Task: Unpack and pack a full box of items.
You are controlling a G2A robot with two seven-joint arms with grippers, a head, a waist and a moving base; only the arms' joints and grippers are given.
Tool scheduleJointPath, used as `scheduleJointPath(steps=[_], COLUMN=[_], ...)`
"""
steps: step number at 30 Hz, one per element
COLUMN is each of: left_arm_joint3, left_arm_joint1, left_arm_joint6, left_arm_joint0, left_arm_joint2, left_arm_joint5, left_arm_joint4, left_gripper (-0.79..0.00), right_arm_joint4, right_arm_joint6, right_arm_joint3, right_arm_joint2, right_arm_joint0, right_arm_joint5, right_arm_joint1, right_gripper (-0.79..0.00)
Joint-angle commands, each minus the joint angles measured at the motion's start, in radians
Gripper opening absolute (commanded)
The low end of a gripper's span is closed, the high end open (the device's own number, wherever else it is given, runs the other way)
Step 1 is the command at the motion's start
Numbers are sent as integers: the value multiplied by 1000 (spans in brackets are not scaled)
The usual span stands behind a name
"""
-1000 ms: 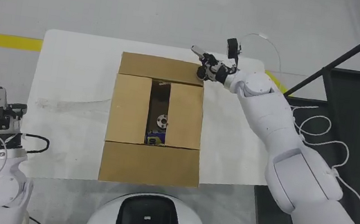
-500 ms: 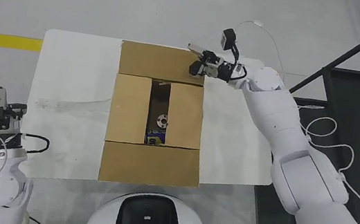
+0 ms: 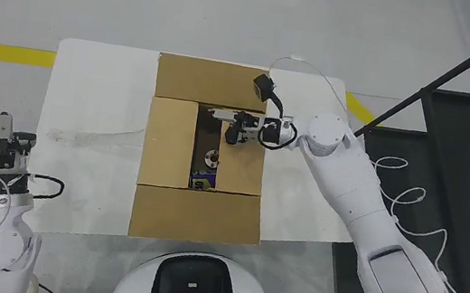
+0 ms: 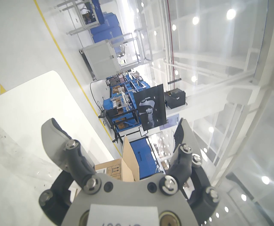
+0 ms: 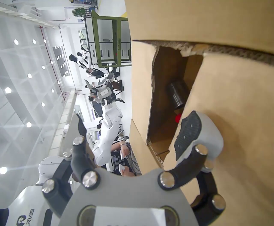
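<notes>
A cardboard box stands mid-table, its far flap laid outward and the side flaps nearly closed over a narrow gap. A round metal item and a blue item show through that gap. My right gripper hovers open over the far end of the gap. In the right wrist view the right gripper has one finger pad against the flap edge; a black cylinder and something red lie inside. My left gripper is open, left of the table.
The white table has a clear plastic sheet lying left of the box. A black rack stands off the right edge. A yellow floor line runs behind the table.
My right gripper has moved from the box's far right corner inward, to above the gap between the side flaps. The far flap has swung further outward. The left arm has not moved.
</notes>
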Motion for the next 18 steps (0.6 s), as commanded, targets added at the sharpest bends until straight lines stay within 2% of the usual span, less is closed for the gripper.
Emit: scheduleJointPath(steps=[1, 4, 8, 14, 18], left_arm_joint3=[10, 22, 37, 74, 111], left_arm_joint1=[3, 8, 19, 53, 73], left_arm_joint6=[-34, -97, -224, -519, -667], left_arm_joint0=[-13, -41, -74, -135, -196], left_arm_joint2=[-5, -14, -22, -53, -56], left_arm_joint5=[-52, -114, -191, -311, -330], left_arm_joint4=[52, 90, 131, 170, 142], left_gripper=[0, 0, 0, 0, 0], right_arm_joint4=[-43, -89, -85, -85, -85], right_arm_joint6=[-12, -24, -23, -23, -23], right_arm_joint3=[-154, -313, -439, -439, -439], right_arm_joint2=[54, 124, 192, 192, 192], right_arm_joint0=[-92, -206, -317, -317, -317], right_arm_joint5=[55, 126, 182, 182, 182], right_arm_joint1=[26, 55, 78, 78, 78], right_gripper=[0, 0, 0, 0, 0])
